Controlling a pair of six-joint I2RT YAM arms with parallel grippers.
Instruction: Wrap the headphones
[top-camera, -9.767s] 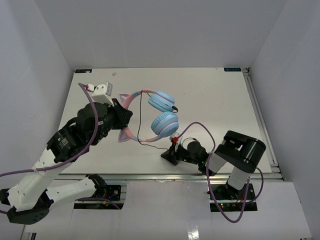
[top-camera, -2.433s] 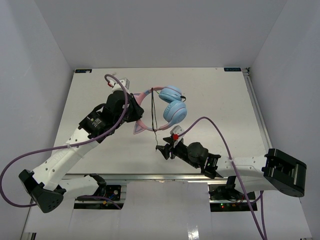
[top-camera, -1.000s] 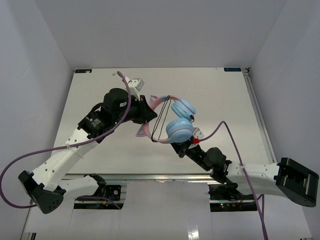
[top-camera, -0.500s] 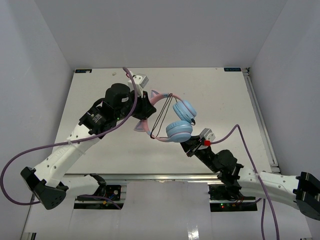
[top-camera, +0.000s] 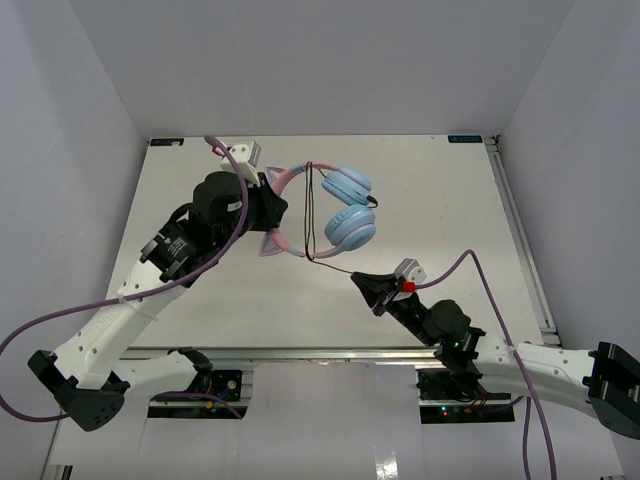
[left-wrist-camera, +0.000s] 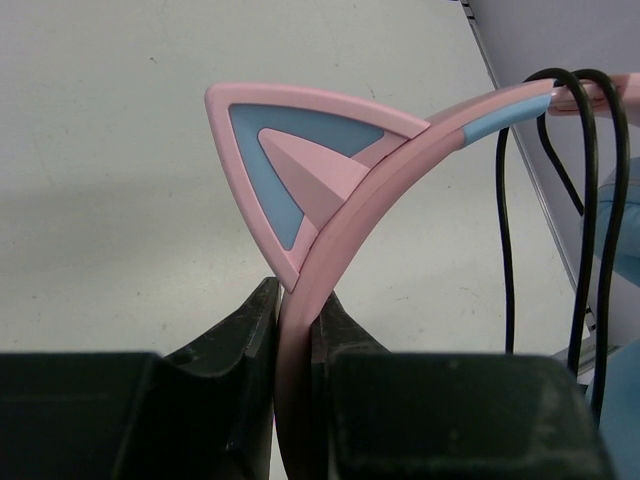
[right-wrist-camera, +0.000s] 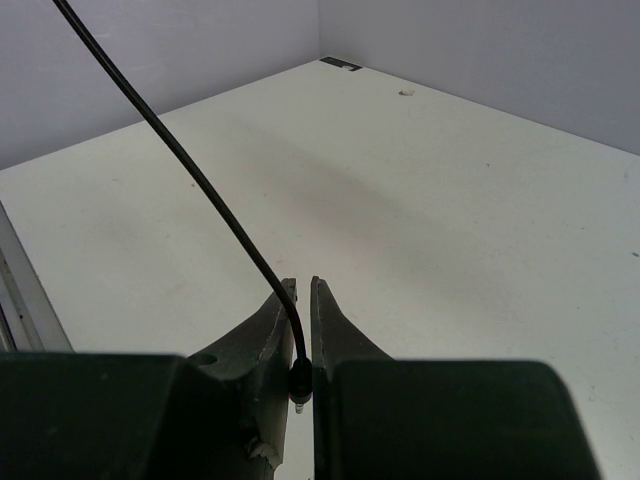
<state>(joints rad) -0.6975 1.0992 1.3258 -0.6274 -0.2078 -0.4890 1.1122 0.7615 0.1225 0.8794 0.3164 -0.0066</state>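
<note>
Left jaws clamp the headband (left-wrist-camera: 350, 228), right jaws pinch the cable (right-wrist-camera: 199, 181) end; I reckon a couple turns done, one stretch left.

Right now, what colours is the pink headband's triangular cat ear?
Pink cat ear with light-blue inset, pink centre; best in left wrist view.
</note>
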